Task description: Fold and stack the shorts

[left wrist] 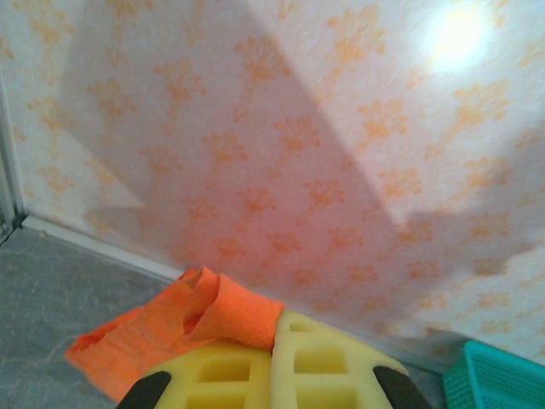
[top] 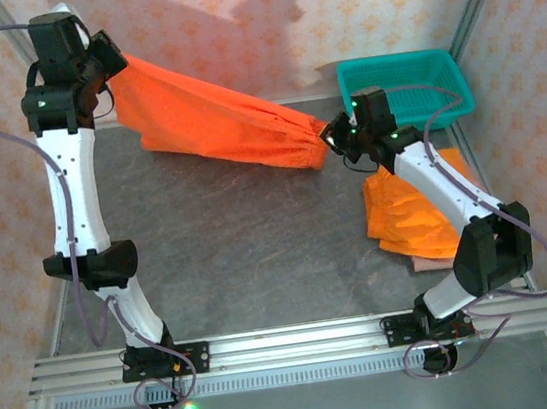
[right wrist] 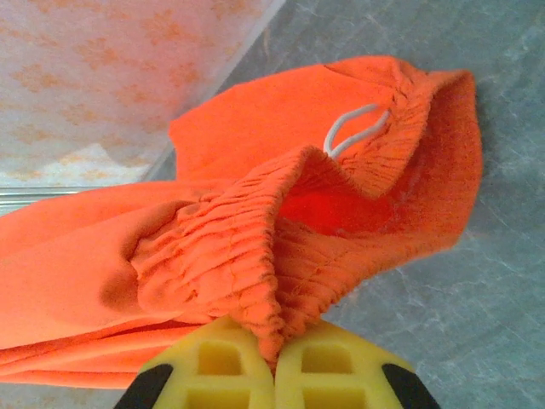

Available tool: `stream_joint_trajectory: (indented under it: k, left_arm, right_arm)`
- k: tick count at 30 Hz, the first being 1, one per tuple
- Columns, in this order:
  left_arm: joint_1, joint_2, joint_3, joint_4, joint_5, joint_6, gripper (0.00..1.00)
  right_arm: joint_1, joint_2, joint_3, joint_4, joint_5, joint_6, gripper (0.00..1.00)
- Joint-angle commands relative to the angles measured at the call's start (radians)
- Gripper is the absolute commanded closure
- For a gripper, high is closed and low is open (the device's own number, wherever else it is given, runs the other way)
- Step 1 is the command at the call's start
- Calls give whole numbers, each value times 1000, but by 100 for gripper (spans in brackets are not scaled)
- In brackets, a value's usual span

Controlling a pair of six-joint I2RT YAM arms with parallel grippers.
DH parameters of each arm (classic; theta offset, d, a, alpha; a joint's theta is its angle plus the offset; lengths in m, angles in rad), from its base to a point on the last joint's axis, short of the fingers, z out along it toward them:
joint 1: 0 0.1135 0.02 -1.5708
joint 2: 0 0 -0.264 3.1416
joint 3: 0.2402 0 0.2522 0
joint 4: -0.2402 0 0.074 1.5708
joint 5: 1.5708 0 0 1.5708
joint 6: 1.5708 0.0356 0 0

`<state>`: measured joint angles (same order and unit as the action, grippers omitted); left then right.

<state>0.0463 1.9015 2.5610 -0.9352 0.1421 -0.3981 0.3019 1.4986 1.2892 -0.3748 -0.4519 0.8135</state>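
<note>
While both arms hold one pair of orange shorts (top: 212, 122) stretched in the air, count that pair as unfolded. You're mid-task, not near the end.

Desk (top: 262, 267): grey, mostly bare in the middle. The held pair spans its far half, from upper left down to centre right. You cannot tell whether the lower edge brushes the surface.

Left jaws are closed on a cloth corner at the wide leg end. Right jaws are closed on the gathered waistband.

The stack is at the right, partly under the right arm. A folded orange pair (top: 411, 212) lies on top, with a dusty pink pair (top: 428, 263) under it showing just a strip at the near edge. My read is two done and stacked, with the held pair third. It needs laying flat, folding and placing on the pile.

The teal basket (top: 437, 67) sits at the far right corner, just behind the right wrist. You can't judge from here whether more shorts wait in it.

View differences:
- The top view gives you the full span, the stack and the basket.
- The right wrist view adds the waistband ribbing pinched between the yellow pads (right wrist: 213, 366), plus a pale drawstring (right wrist: 353, 132) looped at the open waist. The top view shows none of that.
- The left wrist view shows the corner flopped over its own pads (left wrist: 221, 375), the patterned wall, and a bit of basket at the lower right.
</note>
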Motion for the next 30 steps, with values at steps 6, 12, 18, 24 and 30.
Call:
stream_joint_trajectory:
  k: [6, 12, 18, 24, 30]
  left_arm:
    - [18, -24, -138, -107, -28, 62, 100]
    - [17, -389, -612, 10, -89, 96, 100]
    - [17, -611, -827, 9, -167, 84, 100]
    - [16, -595, -763, -3, -162, 73, 100]
    - [15, -371, -541, -54, -146, 95, 100]
  right_arm:
    - [-16, 10, -64, -103, -50, -11, 100]
    - [28, -36, -152, -206, -98, -113, 100]
    - [64, -66, -222, -230, -73, -127, 100]
    - [68, -48, -158, -249, -7, -123, 100]
    - [63, 36, -82, -236, 16, -97, 99]
